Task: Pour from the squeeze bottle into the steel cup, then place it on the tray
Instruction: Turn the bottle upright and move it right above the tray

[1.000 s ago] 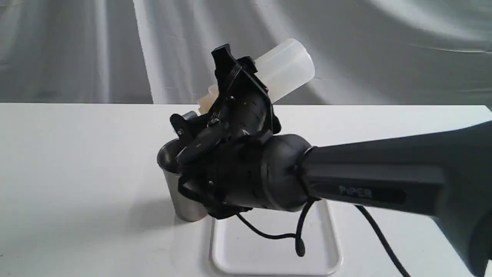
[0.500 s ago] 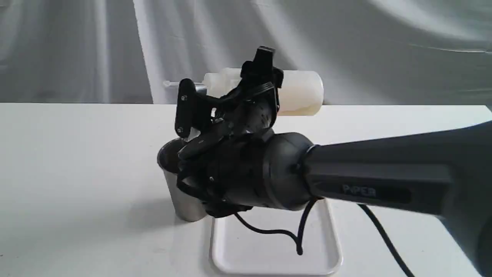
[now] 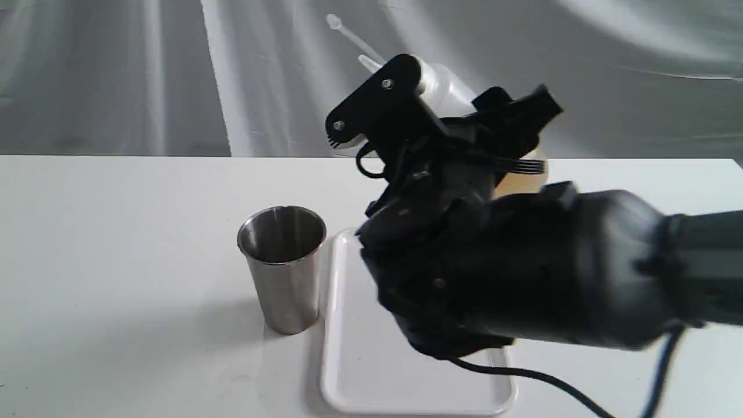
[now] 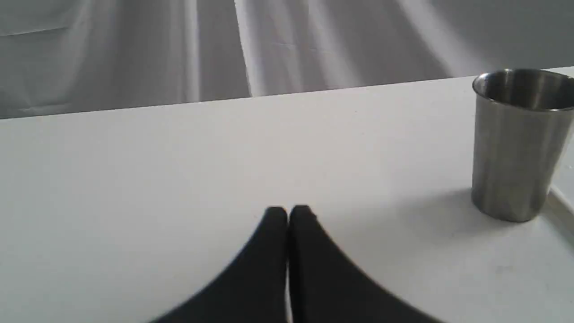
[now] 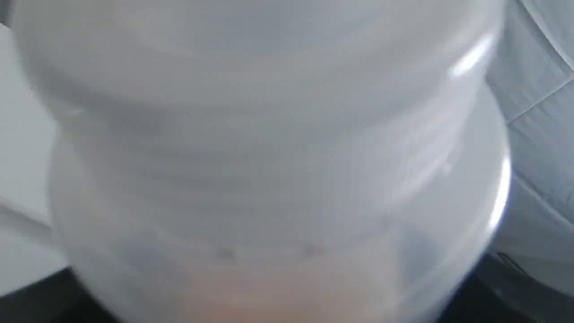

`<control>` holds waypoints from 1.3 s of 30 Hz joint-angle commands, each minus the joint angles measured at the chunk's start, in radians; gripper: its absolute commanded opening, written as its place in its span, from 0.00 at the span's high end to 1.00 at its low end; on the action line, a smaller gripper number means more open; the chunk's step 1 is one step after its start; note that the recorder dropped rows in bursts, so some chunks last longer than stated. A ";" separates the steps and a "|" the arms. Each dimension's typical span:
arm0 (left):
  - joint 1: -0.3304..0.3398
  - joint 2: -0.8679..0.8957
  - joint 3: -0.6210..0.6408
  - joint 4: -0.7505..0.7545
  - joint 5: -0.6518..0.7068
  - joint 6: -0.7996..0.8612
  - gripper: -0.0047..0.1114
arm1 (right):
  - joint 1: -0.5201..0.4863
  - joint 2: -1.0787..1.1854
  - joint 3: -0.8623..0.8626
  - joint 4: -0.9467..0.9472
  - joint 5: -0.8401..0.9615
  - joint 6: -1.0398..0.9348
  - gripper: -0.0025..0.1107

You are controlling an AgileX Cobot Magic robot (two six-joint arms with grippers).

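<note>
My right gripper [image 3: 441, 119] is shut on the squeeze bottle [image 3: 448, 92] and holds it in the air above the far part of the tray [image 3: 360, 360]. The bottle leans with its nozzle and cap strap pointing up and to the left, and amber liquid has settled at its lower end. The bottle [image 5: 269, 157] fills the right wrist view, blurred. The steel cup [image 3: 282, 267] stands upright on the table, touching or just beside the tray's left rim, apart from the bottle. My left gripper [image 4: 287, 214] is shut and empty, well above the table, left of the cup [image 4: 515, 143].
The white table [image 3: 116, 261] runs to a grey cloth backdrop [image 3: 116, 75]. The right arm's bulky wrist and its cable [image 3: 540, 377] hang over the tray's right half. A sliver of the tray's rim [image 4: 563, 199] shows beside the cup in the left wrist view.
The bottle has swung from nozzle-down over the cup, through level, to nozzle-up. The right arm has moved right, off the cup and over the tray. The cup now stands uncovered.
</note>
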 commanded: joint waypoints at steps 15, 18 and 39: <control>0.002 -0.003 0.004 -0.001 -0.008 -0.001 0.96 | 0.009 -0.559 0.268 0.079 -0.005 0.218 0.86; 0.002 -0.003 0.004 -0.001 -0.008 -0.005 0.96 | 0.009 -0.616 0.268 0.144 -0.080 0.102 0.86; 0.002 -0.003 0.004 -0.001 -0.008 -0.001 0.96 | -0.399 -0.579 0.268 0.834 -1.126 -0.671 0.86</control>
